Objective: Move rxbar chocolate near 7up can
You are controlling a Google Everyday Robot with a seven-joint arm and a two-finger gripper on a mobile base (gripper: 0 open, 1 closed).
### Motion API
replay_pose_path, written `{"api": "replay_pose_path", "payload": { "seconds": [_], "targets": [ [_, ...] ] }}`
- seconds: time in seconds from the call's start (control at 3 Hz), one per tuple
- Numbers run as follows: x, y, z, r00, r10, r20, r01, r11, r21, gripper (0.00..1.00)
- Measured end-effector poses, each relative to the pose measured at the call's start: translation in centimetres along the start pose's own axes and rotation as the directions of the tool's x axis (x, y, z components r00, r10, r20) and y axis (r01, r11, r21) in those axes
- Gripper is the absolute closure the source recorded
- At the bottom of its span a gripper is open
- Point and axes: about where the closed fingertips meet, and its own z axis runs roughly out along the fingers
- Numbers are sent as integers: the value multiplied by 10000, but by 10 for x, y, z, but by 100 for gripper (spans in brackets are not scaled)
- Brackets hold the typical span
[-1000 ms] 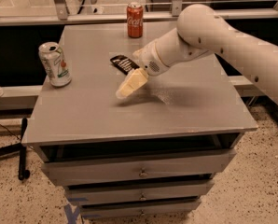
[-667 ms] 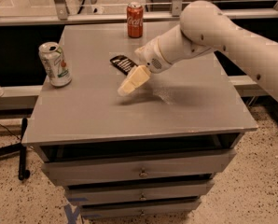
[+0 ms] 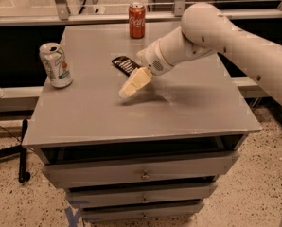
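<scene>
Rxbar chocolate, a flat black shiny wrapper point(image 3: 124, 63), lay just behind the cream wedge-shaped end effector point(image 3: 131, 85), long axis slanting toward it; whether that was spread or pressed together, could not tell.

The reference landmark is the grey cabinet point(image 3: 108, 122), which has a flat matte top. Three drawers point(image 3: 141, 167) are stacked in its front face, each with a small central knob. Speckled terrazzo floor point(image 3: 254, 193) surrounds the cabinet. A blue tape mark point(image 3: 74, 216) lies on the floor at the cabinet's front left corner. A black stand leg point(image 3: 22, 150) sits to its left. Behind the cabinet runs a horizontal metal rail point(image 3: 98, 18) with upright posts point(image 3: 60, 1). The gripper point(image 3: 127, 91) is positioned over the cabinet top, near its centre.
</scene>
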Motion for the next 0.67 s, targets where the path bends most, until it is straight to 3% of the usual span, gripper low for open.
{"api": "replay_pose_path", "payload": {
  "seconds": [0.67],
  "targets": [
    [6, -1, 8, 9999, 172, -16, -172, 9998, -88, 39]
  ]
}}
